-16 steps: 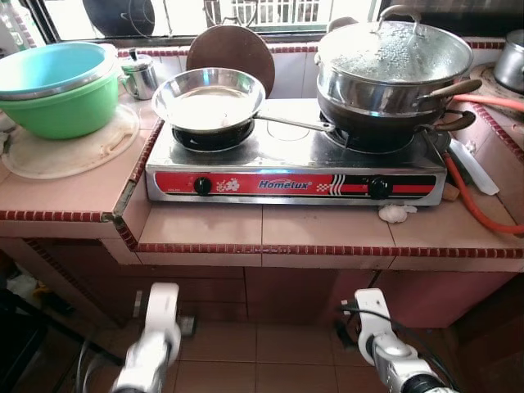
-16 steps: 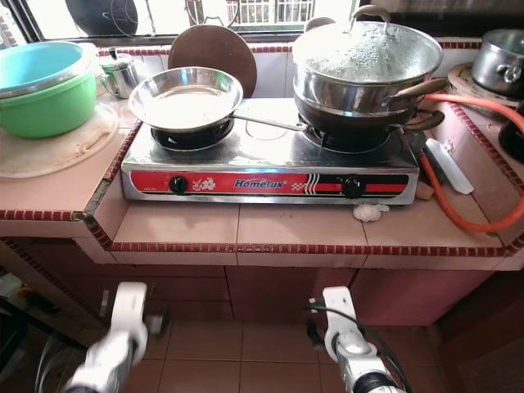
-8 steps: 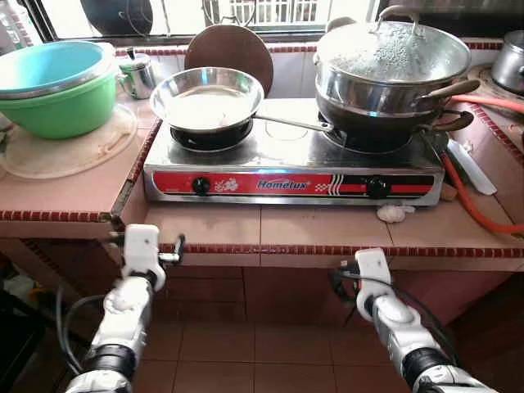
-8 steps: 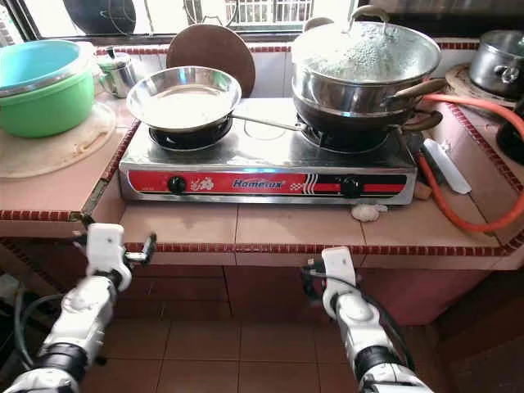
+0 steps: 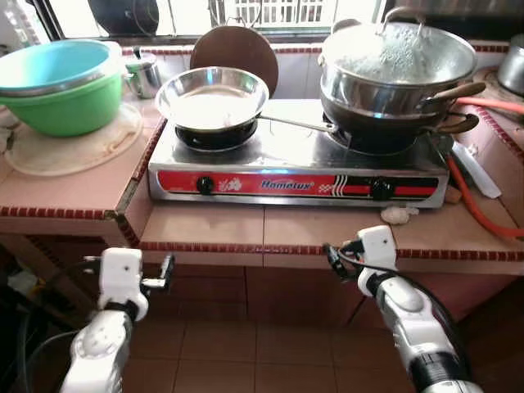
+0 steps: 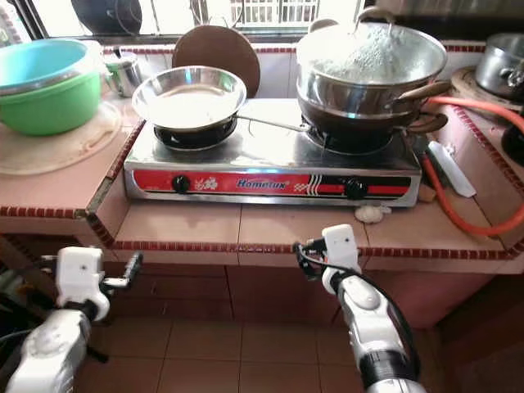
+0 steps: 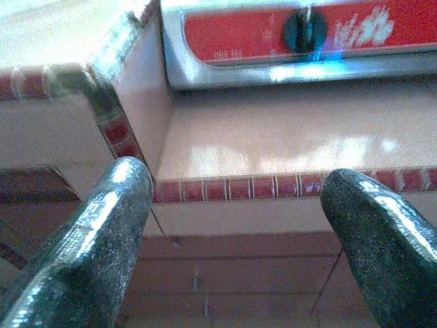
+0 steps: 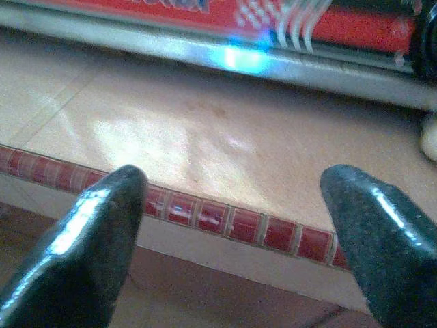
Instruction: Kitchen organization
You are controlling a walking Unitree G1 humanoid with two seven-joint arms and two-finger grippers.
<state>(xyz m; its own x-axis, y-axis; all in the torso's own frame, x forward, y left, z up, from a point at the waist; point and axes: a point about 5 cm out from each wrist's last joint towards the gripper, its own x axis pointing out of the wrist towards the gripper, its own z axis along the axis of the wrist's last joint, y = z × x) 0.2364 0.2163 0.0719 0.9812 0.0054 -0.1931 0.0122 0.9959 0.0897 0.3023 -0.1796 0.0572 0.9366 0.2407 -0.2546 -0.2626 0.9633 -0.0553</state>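
A red and steel two-burner gas stove (image 5: 299, 176) stands on the pink tiled counter (image 5: 205, 225). An empty steel frying pan (image 5: 211, 97) rests on its left burner. On the right burner are stacked pots under a glass lid (image 5: 397, 61). My left gripper (image 7: 235, 184) is open, below and in front of the counter's step, facing the stove's left knob (image 7: 304, 29). My right gripper (image 8: 232, 184) is open at the counter's front edge, below the right knob (image 5: 378, 190). Neither holds anything.
A blue bowl nested in a green one (image 5: 57, 86) sits on a white board (image 5: 74, 143) at the left. Behind the stove are a small steel kettle (image 5: 145, 72) and a round wooden board (image 5: 237, 49). Garlic (image 5: 398, 214), a knife (image 5: 475, 168) and an orange hose (image 5: 483, 213) lie at the right.
Both arms have come up from near the floor toward the counter's front edge. The right kept rising; the left rose, then sank a little and moved left.
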